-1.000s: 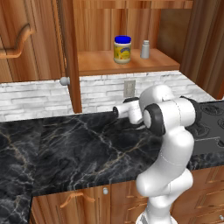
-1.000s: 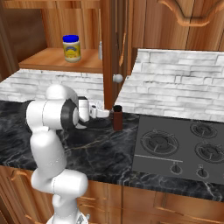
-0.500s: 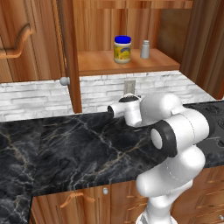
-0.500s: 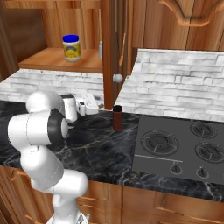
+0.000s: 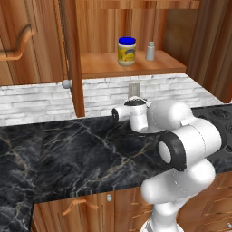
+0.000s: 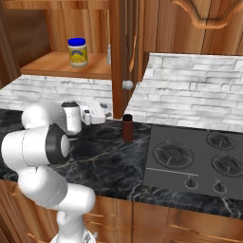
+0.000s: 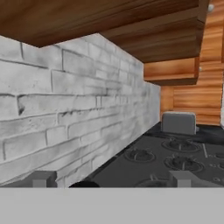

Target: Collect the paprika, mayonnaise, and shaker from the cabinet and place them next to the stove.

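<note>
While the paprika [image 6: 127,128] stands upright on the black marble counter [image 6: 118,166], just left of the stove [image 6: 199,161] and apart from the arm, the other two items sit up on the cabinet [image 5: 136,68] shelf. From the left base camera the mayonnaise [image 5: 127,50] is near the middle of the plank shelf, and the shaker [image 5: 150,51] stands just to its right, the two close but not touching. From the right base camera the mayonnaise sits on the same shelf to the left of the door edge, and the shaker is a pale sliver mostly hidden behind that edge. The cabinet door's round silver knob [image 6: 127,85] hangs above the paprika in that view.

The gripper [image 6: 99,113] is held low over the counter near the brick backsplash [image 6: 190,95], pointing right toward the paprika with a clear gap of counter between them. Its fingers hold nothing. In the hand camera the two dark tips rise at the lower left and lower right, well apart, so the jaws stand spread. That same camera looks along the white brick wall toward the stove burners, with a grey toaster [image 7: 178,123] at the far end of the counter.
</note>
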Tool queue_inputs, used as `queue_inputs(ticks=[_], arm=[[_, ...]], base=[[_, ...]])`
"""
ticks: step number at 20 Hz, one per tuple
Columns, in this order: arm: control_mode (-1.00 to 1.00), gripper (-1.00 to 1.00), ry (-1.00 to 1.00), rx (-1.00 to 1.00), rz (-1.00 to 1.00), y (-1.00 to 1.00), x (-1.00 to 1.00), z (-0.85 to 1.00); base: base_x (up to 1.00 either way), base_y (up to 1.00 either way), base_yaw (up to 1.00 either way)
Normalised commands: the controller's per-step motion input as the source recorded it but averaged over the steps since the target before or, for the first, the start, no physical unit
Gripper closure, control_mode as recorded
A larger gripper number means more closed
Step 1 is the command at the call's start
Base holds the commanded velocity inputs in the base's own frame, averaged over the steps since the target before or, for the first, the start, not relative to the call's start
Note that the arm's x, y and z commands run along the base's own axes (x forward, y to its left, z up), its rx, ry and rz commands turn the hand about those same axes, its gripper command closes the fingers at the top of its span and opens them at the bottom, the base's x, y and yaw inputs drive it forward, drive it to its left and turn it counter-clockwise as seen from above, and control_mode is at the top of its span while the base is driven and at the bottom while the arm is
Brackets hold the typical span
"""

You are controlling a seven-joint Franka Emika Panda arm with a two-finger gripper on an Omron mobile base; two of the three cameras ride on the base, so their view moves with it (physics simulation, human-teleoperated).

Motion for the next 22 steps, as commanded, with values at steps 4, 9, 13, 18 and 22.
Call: queue_inputs(ticks=[4, 9, 13, 18, 22], arm=[[-1.0, -1.0, 0.0, 0.04, 0.0, -0.08, -0.38, 0.51], [-1.0, -1.0, 0.0, 0.04, 0.01, -0.07, -0.42, 0.51], [-1.0, -1.0, 0.0, 0.04, 0.07, -0.03, -0.34, 0.64], [-1.0, -1.0, 0.01, 0.03, 0.11, 0.0, -0.26, 0.65], [-1.0, -1.0, 0.03, 0.03, 0.18, 0.0, -0.3, 0.54]], base=[[0.0, 0.0, 0.0], [0.0, 0.0, 0.0], [0.0, 0.0, 0.0], [0.0, 0.0, 0.0], [0.0, 0.0, 0.0]])
